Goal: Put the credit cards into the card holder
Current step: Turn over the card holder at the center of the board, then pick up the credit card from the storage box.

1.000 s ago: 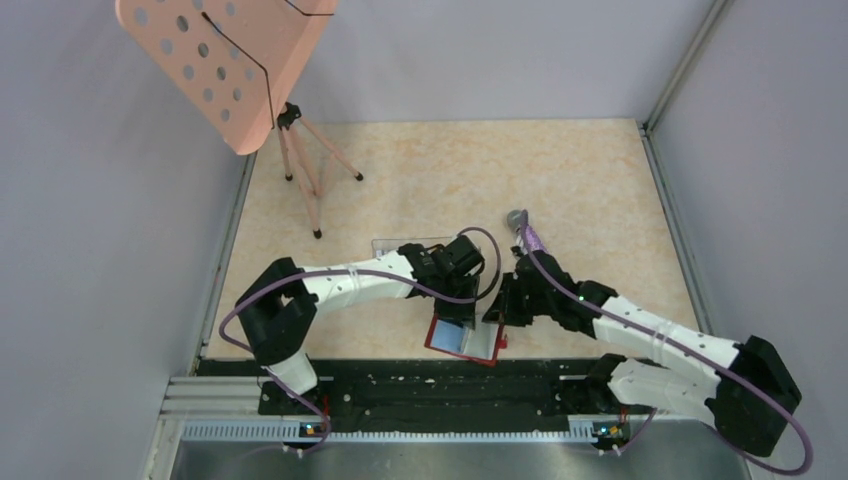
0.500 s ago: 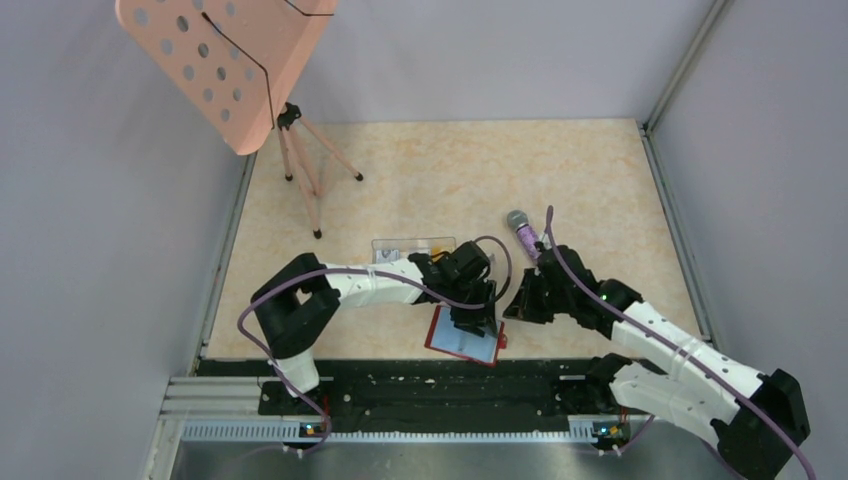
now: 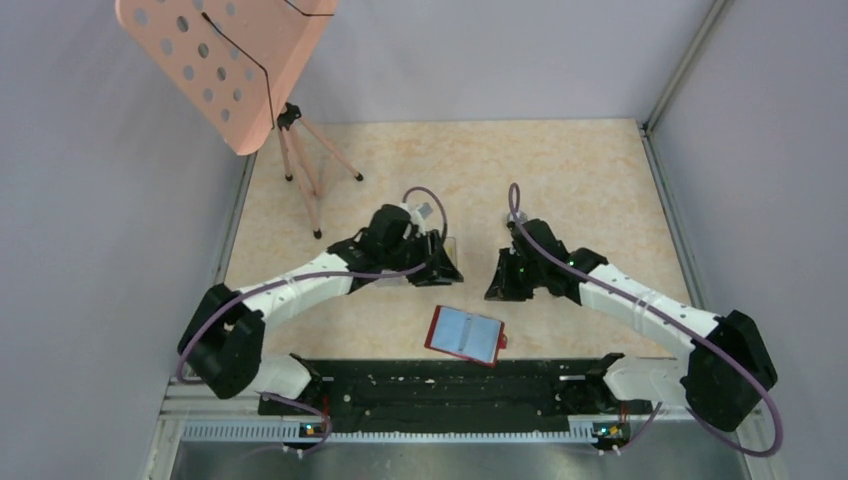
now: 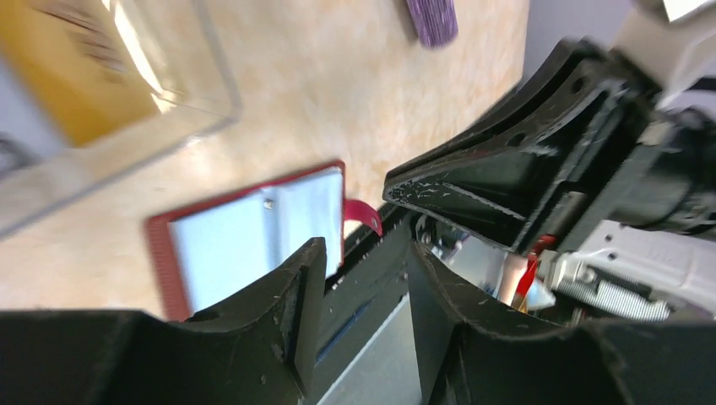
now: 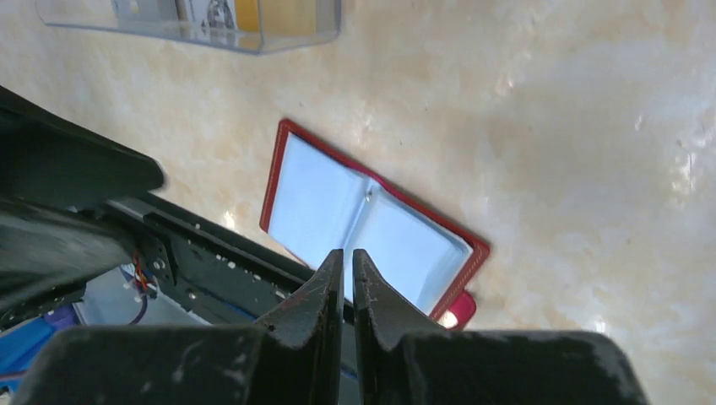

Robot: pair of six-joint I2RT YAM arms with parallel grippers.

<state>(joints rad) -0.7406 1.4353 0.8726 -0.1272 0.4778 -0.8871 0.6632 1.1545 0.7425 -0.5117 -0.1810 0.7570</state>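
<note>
Two robot arms are fixed at the near edge of the desk (image 3: 560, 180). Just past them the red card holder (image 3: 466, 335) lies open and flat, and its two pages look pale blue. I cannot tell if any card is in it. No claw touches it. A bit farther back, on the right, the right claw (image 5: 348, 253) hangs near the holder. Its two fingers are almost together, with only a thin slit, and nothing is in it. On the left, the left claw (image 4: 365, 253) is partly open with a clear gap, and it is holding nothing too. Right by it stands a clear box (image 5: 169, 38). The credit cards (image 5: 279, 13) are inside this box. One is yellow-orange, and the ones beside it are pale. A purple thing (image 4: 431, 17) lies on the desk farther out. Far back in the left corner stands a pink music stand (image 3: 230, 60) with holes.
</note>
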